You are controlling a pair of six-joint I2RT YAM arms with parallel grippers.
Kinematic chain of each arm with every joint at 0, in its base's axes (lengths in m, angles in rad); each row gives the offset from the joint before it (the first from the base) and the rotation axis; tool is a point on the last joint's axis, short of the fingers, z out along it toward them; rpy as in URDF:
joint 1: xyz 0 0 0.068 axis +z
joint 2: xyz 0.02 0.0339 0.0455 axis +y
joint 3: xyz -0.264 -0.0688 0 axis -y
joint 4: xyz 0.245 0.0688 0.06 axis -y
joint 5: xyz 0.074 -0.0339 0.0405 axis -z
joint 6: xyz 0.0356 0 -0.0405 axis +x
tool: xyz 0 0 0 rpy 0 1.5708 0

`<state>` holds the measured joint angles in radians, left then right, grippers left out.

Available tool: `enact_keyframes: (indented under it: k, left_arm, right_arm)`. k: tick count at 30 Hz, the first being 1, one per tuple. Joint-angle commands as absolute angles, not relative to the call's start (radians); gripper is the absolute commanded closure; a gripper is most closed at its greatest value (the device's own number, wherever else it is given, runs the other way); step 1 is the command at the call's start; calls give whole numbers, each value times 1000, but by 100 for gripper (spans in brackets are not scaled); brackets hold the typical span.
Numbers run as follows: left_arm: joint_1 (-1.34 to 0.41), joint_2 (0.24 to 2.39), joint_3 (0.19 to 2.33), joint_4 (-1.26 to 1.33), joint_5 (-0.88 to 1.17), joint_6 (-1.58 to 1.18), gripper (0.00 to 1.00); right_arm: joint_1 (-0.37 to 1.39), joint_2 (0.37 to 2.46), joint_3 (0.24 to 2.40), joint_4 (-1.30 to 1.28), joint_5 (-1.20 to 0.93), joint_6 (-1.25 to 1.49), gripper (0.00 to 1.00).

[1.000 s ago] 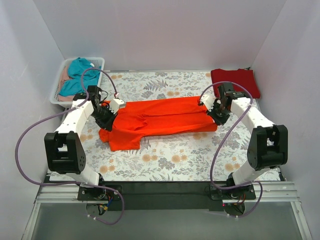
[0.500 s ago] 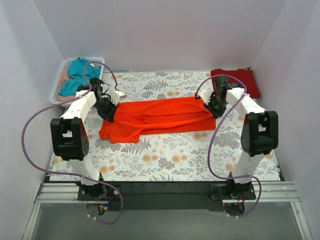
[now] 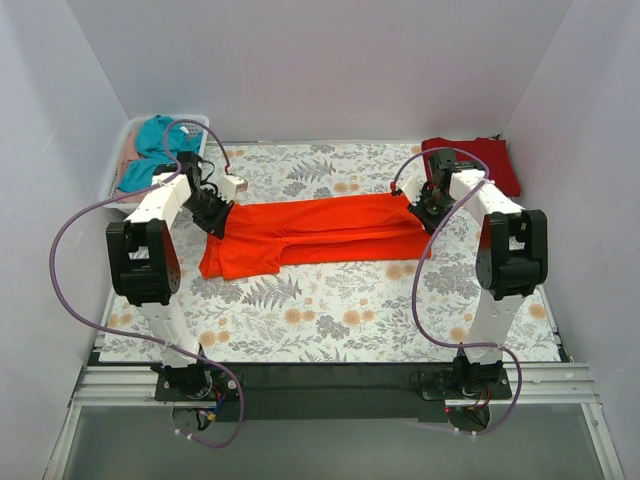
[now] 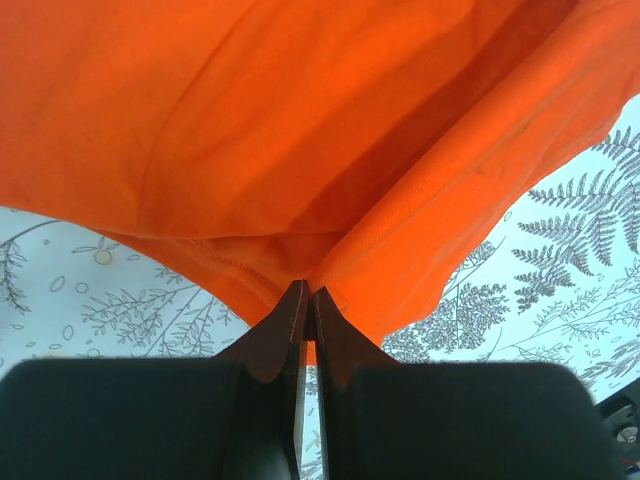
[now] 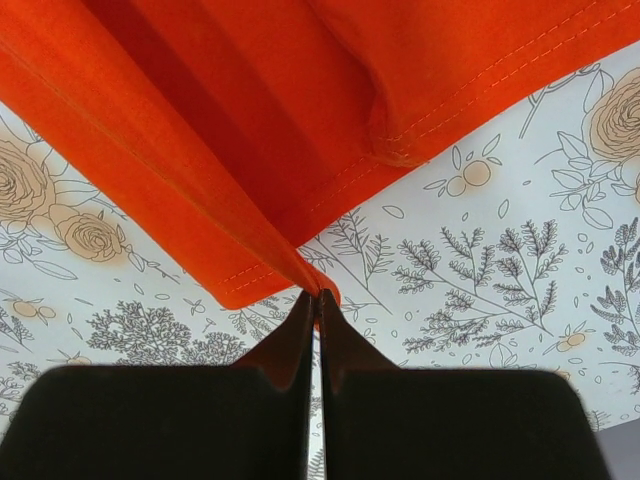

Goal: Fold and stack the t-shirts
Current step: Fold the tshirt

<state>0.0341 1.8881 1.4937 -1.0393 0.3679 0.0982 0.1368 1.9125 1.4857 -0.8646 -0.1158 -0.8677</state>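
Floral-print tablecloth (image 3: pixel 330 320), white walls (image 3: pixel 320 70) around | top: orange-red t-shirt (image 3: pixel 320 232) stretched flat mid-cloth, crimson t-shirt (image 3: pixel 475 162) folded at far right corner | left wrist: my left gripper (image 4: pixel 305 292) pinched tight on an orange edge | right wrist: my right gripper (image 5: pixel 318 296) clamped on the opposite edge

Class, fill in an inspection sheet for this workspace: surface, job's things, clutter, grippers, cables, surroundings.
Surface: floral-print tablecloth, lying flat.
Job's things: bright orange-red cotton t-shirt stretched lengthwise across mid-table; darker crimson t-shirt folded at the far right corner.
Clutter: white plastic basket at far left, holding a teal garment and a pale pink garment.
Grippers: left gripper shut on the orange-red shirt's left end; right gripper shut on its right end.
Cables: purple cables loop off both arms.
Surroundings: plain white walls on three sides.
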Motion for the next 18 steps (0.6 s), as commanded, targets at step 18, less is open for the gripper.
enact_keyframes:
  k: [18]
  left_arm:
    - [14,1977,1612,-1023,344,107,100]
  right_arm:
    - [124,1956,1548,-879,-127,-853,99]
